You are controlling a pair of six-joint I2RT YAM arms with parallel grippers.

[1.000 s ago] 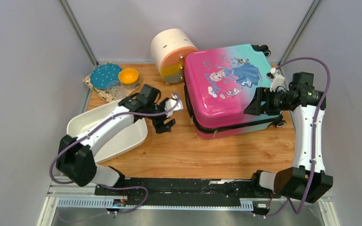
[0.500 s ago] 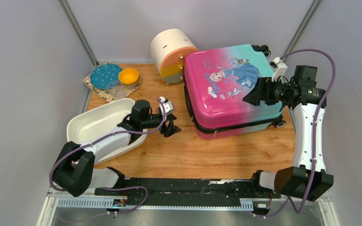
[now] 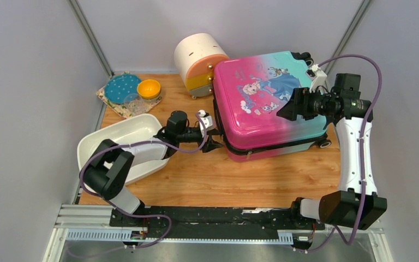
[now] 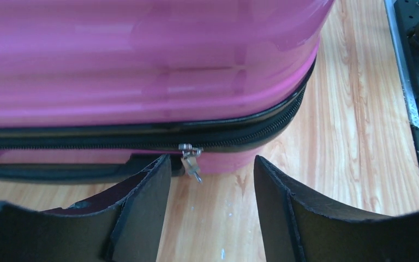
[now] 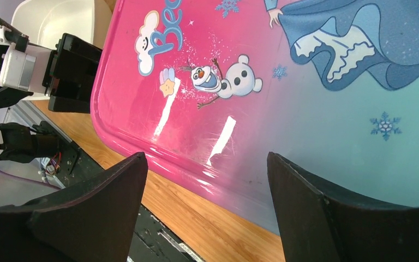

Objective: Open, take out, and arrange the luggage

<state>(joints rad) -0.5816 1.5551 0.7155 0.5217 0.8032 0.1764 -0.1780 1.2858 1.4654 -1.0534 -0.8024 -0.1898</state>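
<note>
Top camera first: the luggage [image 3: 264, 103] lies flat and closed at about two o'clock on the worktop [image 3: 223, 180], pink end towards nine, teal end and black wheels towards three. Right at its eleven o'clock corner stands the round cream cabinet [image 3: 199, 60]. The white basin [image 3: 123, 144] sits out at nine, with a teal plate [image 3: 123, 87] and a yellow bowl [image 3: 149, 88] at ten. The left pincer [image 3: 214, 143] is low, right at the case's seven o'clock corner. The right pincer [image 3: 283, 109] hangs over the lid, towards its three o'clock side.

On to the left wrist camera: we're nose to nose with the pink side wall. The black zip [image 4: 251, 134] runs closed along it, and the little metal zip puller [image 4: 192, 162] dangles in the gap between the fingers [image 4: 142, 202], just off the one at nine o'clock. The jaws stand apart, with nothing pinched. A dark carry handle [image 4: 49, 170] shows at eight o'clock.

Right wrist camera now: the printed lid fills the view, with a snowman in the pink and a blue dress at one o'clock. The jaws here are spread wide above that lid and grip nothing. Whether they touch it, I can't tell. The other arm's black wrist shows at ten, with the basin behind it.
</note>
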